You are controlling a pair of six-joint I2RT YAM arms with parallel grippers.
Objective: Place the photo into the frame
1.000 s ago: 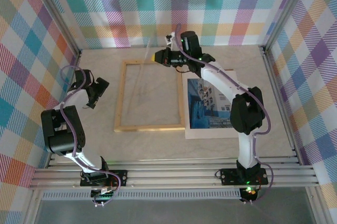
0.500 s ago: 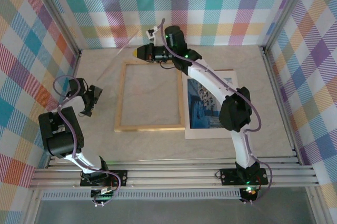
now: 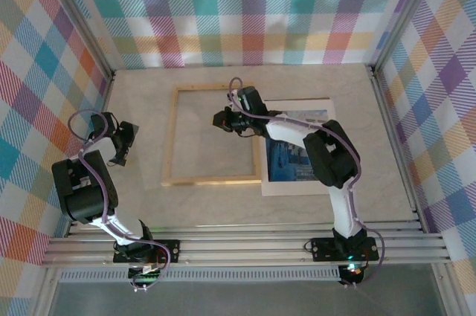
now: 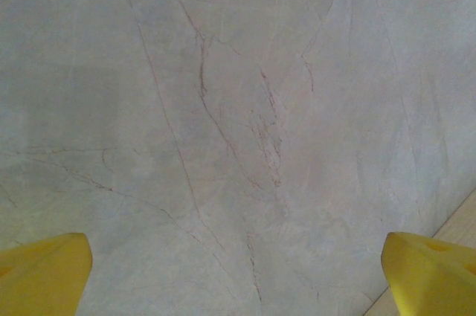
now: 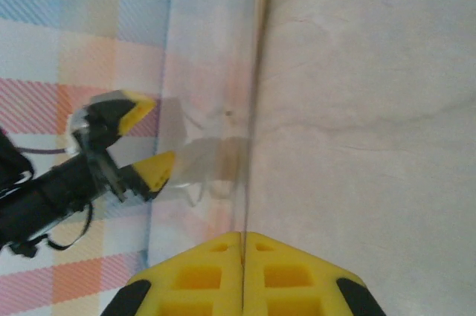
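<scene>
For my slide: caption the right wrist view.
Right gripper, jaws shut on the clear pane, seen edge-on; left gripper, jaws open, beyond.

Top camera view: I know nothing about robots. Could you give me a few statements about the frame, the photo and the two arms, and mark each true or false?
1. The photo already sits inside the frame. False: it lies on a white mat beside the frame, on the right arm's side.
2. The left arm's jaws stand wide open over bare table. True.
3. The right arm's jaws are shut on the edge of a thin clear pane. True.
4. The frame stands upright against the wall. False: it lies flat on the table.
</scene>
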